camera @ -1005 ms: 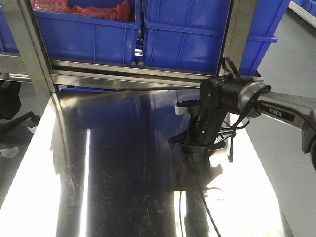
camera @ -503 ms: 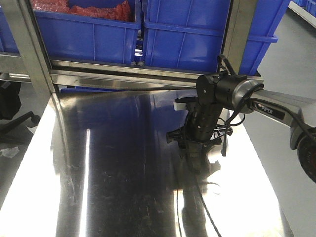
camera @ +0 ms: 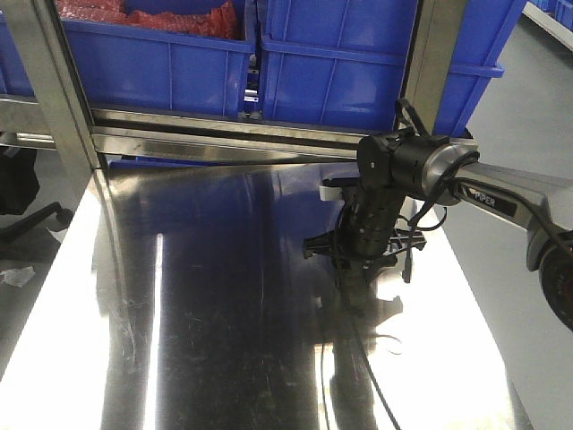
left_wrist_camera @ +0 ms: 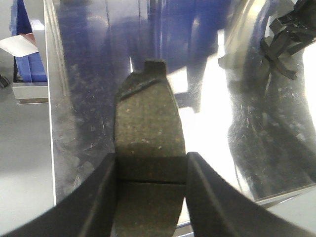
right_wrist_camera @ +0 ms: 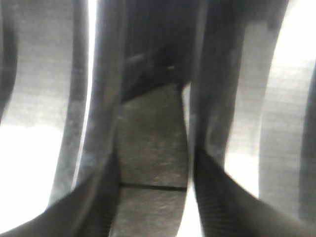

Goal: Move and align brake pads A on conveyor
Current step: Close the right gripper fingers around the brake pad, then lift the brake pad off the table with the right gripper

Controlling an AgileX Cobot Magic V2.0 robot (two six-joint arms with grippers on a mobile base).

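Steel conveyor (camera: 206,296), polished and glaring, fills the front view from near to far. Two blue bins (camera: 152,63) stand side by side behind its far edge, the left one holding red material. The right arm (camera: 501,197) reaches in from the right with its wrist turned down, and the right claw (camera: 356,269) sits low over the right half of the conveyor. Its blurred wrist view shows the fingers clamped on the long edges of a brake pad (right_wrist_camera: 153,140); whether that pad touches the steel cannot be told. The left claw (left_wrist_camera: 150,160) is likewise closed on a second brake pad (left_wrist_camera: 148,113), friction face up over the conveyor. Risks, as judged: each pad is pinched only across its edges, so a quick swing could let it pivot or slip. The right pad is low enough to strike the steel. A loose cable (camera: 412,260) at the right wrist could snag. Count: one conveyor, two bins, one arm in the front view, two claws, two pads.
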